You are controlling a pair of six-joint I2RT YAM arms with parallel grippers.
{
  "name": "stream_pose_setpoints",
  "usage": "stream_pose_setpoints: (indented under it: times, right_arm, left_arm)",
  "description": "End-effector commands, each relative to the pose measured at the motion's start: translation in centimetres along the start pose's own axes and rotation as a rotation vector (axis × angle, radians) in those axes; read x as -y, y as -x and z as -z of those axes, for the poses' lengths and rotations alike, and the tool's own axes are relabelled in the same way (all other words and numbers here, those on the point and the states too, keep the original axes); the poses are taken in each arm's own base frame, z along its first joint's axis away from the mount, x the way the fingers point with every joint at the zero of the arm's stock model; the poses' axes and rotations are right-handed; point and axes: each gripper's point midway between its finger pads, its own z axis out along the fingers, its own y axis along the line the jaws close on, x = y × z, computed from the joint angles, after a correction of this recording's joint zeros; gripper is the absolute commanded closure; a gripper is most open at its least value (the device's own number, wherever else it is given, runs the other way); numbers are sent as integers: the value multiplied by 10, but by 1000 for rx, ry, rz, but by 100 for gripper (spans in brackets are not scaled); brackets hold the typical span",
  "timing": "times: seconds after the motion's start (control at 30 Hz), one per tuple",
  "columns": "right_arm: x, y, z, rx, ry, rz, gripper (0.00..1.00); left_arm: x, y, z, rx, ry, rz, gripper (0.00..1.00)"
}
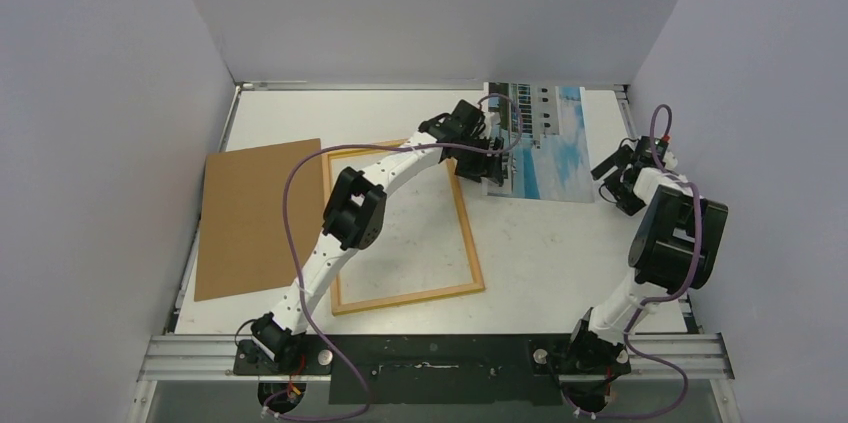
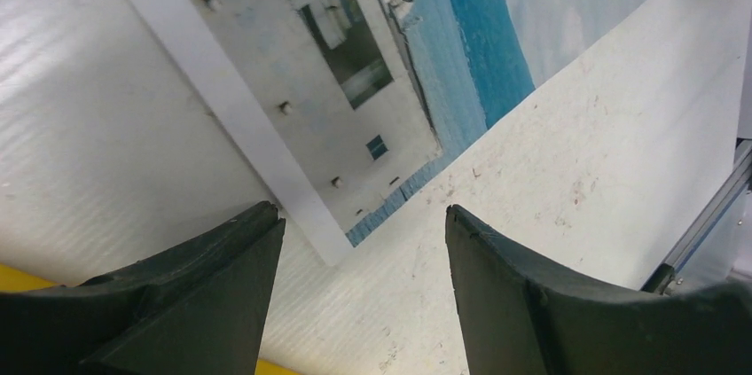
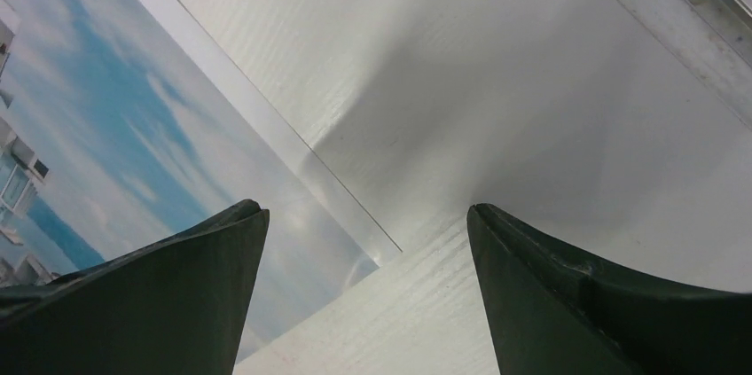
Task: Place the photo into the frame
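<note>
The photo point(image 1: 548, 143), a white building against blue sky, lies flat at the back right of the table. My left gripper point(image 1: 494, 167) hovers over its near left corner. In the left wrist view that gripper point(image 2: 362, 211) is open, and the photo point(image 2: 355, 82) has its corner just ahead of the gap. My right gripper point(image 1: 612, 186) stands at the photo's near right corner. It point(image 3: 365, 208) is open too, with the photo's point(image 3: 115, 127) cloudy corner between the fingers and nothing held. The frame point(image 1: 470, 243) lies mid-table under my left arm, and a yellow sliver of the frame point(image 2: 16, 282) shows.
A brown backing board point(image 1: 258, 215) lies flat to the left of the frame. Grey walls close in the table on three sides. A metal rail point(image 1: 630, 103) runs along the right edge, close to my right gripper.
</note>
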Motion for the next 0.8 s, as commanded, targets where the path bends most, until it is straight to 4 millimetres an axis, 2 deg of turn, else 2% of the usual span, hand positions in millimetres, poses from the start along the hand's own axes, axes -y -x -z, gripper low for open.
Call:
stream_pose_setpoints:
  times: [0.0,0.13,0.3,0.4,0.5,0.67,0.77]
  right_arm:
    - [-12,6,-2,-37,82,28,14]
    - [-17,-6,-9,-98,132,11,16]
    - [-16,-24,-20,-167,143,0,23]
    - [-13,-28,-24,-189,141,7,23]
    - [-15,-33,-27,-212,160,15,24]
    - [-17,-42,-25,-264,188,18,24]
    - [-13,-48,-21,-295,184,42,23]
  left_arm:
    - [42,29,25,129,-42,-124,36]
    - [46,29,19,134,-65,-135,41]
    - [55,37,13,172,-112,-148,44]
    - [48,45,23,195,-47,-164,46]
    - [51,53,34,238,-37,-183,46]
    - [74,43,23,204,-202,-182,45]
    - [77,42,14,205,-236,-186,45]
